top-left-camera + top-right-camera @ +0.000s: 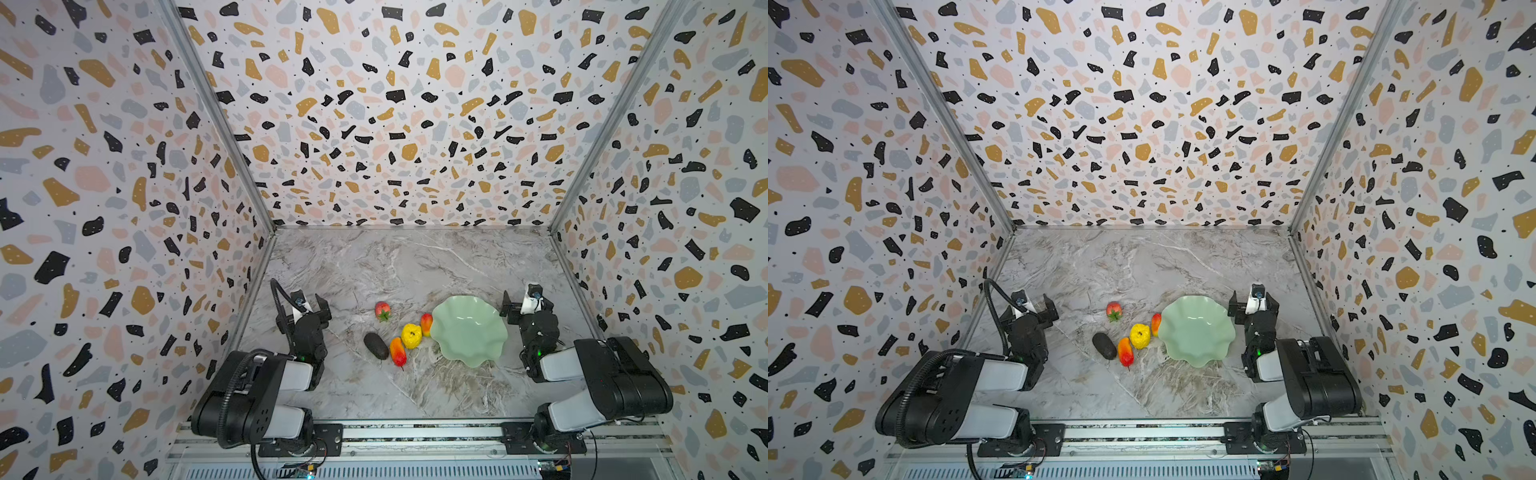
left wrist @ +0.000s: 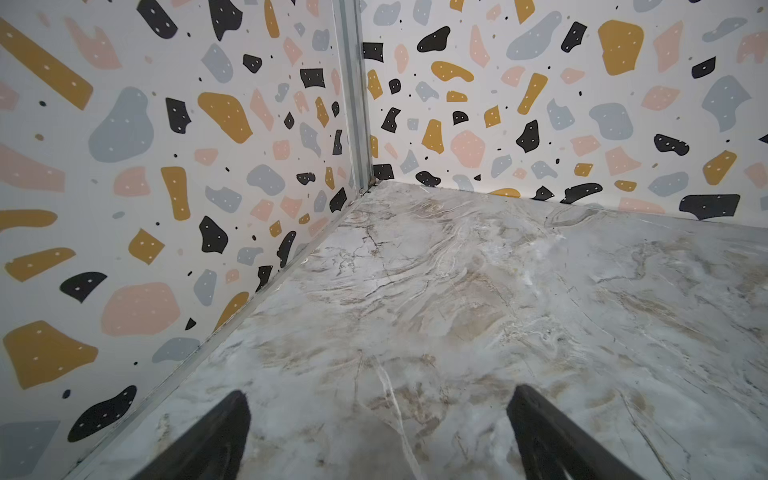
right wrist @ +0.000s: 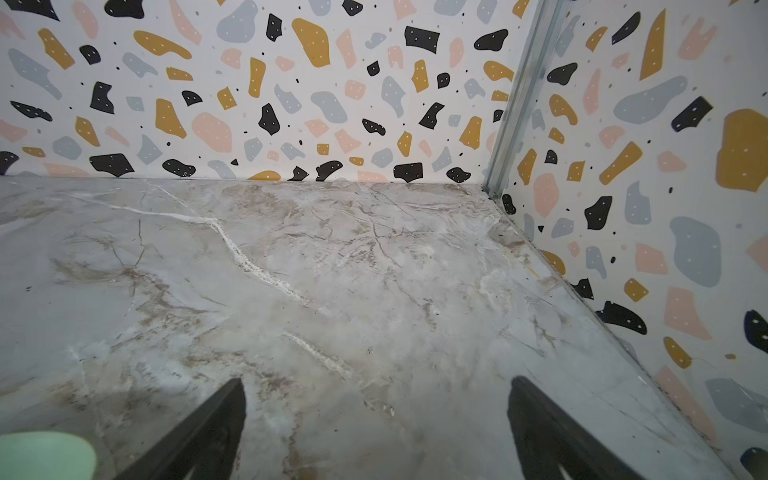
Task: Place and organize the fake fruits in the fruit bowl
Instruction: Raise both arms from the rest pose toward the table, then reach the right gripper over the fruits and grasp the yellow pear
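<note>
Nearest, the left gripper (image 2: 379, 392) and right gripper (image 3: 377, 381) stood wide open and empty over the marble table (image 1: 374, 266). Between them sat the empty fruit bowl (image 1: 469, 332). Left of it lay a red-orange fruit (image 1: 398, 352), dark oval (image 1: 376, 345), yellow fruit (image 1: 411, 336), second red-orange fruit (image 1: 426, 324) against the rim, and, farthest, the strawberry (image 1: 382, 311).
</note>
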